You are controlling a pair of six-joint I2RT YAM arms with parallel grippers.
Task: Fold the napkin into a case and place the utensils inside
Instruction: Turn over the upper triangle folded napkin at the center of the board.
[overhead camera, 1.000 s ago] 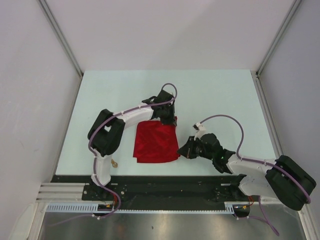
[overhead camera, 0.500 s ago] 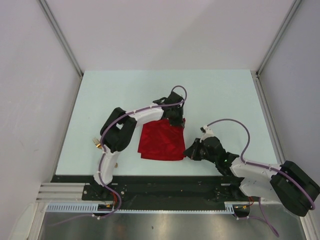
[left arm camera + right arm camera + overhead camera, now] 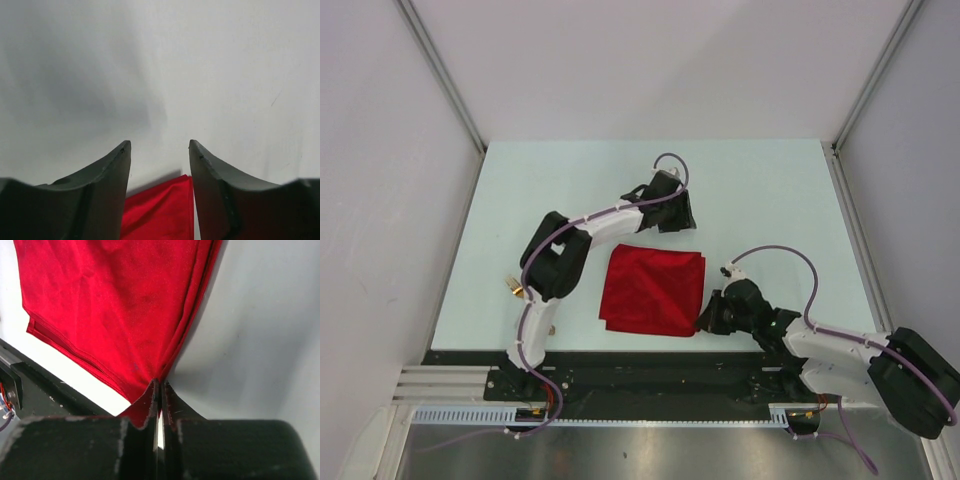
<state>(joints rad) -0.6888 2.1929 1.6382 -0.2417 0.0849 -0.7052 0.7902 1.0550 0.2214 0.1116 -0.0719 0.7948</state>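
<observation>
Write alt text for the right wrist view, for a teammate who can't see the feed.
The right gripper is shut on one corner of the red napkin, which spreads away from the pinch in layered folds across the pale table. A black rail along the table's edge shows at lower left.

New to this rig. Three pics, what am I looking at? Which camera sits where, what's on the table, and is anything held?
These are two robot arms bolted to the near edge of a table. The overhead picture looks down from above and behind them. The other two come from a camera on each wrist, looking along that arm's own fingers. A folded red napkin lies flat on the table. The right gripper is shut, pinching the napkin's near right corner. The left gripper is open and empty, just beyond the napkin's far edge.
</observation>
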